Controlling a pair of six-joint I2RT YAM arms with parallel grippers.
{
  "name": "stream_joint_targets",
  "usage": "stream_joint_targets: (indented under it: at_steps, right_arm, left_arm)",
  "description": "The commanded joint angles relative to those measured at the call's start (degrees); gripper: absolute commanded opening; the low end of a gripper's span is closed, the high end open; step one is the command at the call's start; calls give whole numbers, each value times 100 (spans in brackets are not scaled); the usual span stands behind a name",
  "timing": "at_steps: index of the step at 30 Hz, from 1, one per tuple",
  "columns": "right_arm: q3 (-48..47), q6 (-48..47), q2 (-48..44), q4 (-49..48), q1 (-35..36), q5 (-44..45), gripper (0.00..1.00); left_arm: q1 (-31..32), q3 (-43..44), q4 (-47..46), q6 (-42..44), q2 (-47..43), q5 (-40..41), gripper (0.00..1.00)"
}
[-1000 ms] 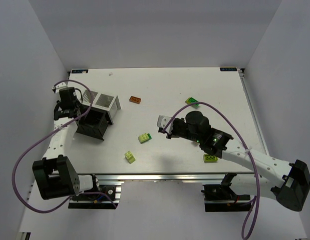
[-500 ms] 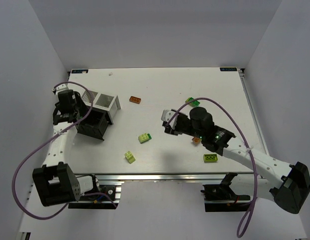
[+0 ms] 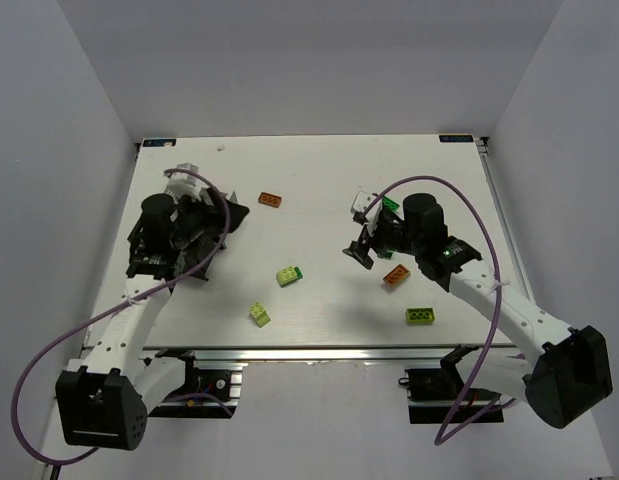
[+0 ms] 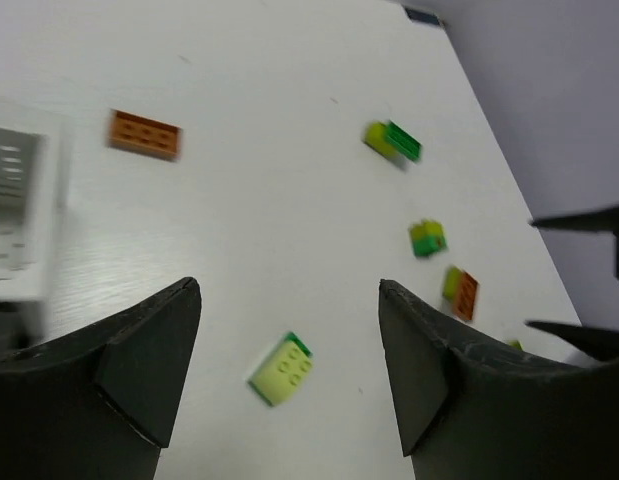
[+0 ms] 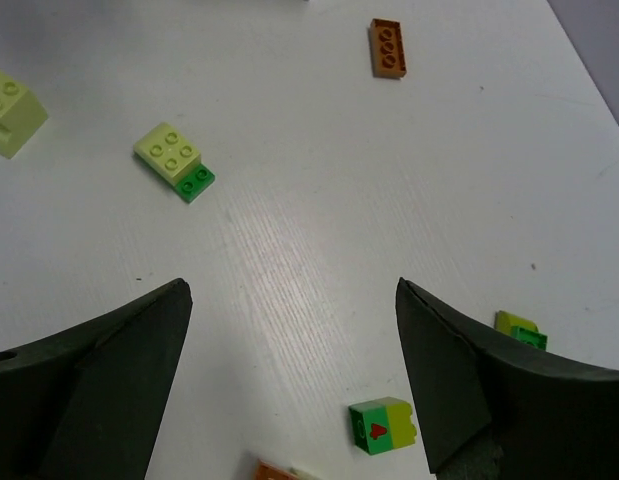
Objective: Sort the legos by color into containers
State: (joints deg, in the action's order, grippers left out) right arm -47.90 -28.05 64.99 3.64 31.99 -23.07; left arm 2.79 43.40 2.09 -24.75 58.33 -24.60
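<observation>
Left gripper [image 4: 289,300]: jaws apart, empty, left of lime-green brick [image 3: 288,274]. Right gripper [image 5: 289,290]: jaws spread, empty, right of it. Both apparently readied for next pick.

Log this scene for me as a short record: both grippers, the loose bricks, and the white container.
left gripper: open, empty
right gripper: open, empty
flat orange brick: loose on the table, far centre
second orange brick: loose, near right gripper
lime-and-green brick: loose, mid table
lime brick: loose, toward near edge
white container: beside left gripper, contents not visible
</observation>
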Motion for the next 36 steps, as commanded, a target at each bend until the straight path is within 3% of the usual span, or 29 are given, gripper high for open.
stream_joint_targets:
  at_steps: [1,3,7,12,17,22,31,36]
  right_arm:
    - [-159,-313,-4,172,-61,-810,87]
    - [-62,-700,-39,225,-52,-1032,84]
    - [560,-2470,-364,348,-52,-1751,80]
    - [1440,-4241,-821,357,-35,-2579,82]
    - [1407,-4568,-392,426,404,-2370,89]
    - [362,-5105,847,1305,1097,-1756,90]
    - [-1772,-4516,3150,1438,1881,-761,89]
    - [-2425,-4200,4082,1368,2109,-366,84]
  left_arm:
    - [572,-16,176,242,-76,-354,81]
    - [1021,11,370,444,-49,77,81]
    - [1627,107,810,656,47,824,79]
    - [1743,160,942,630,-31,1211,76]
    - [1743,134,960,638,-470,1642,75]
    - [1743,99,1004,691,-945,2335,75]
    - [1725,64,1074,779,-1359,3040,76]
    - [1725,55,1057,779,-1447,3093,76]
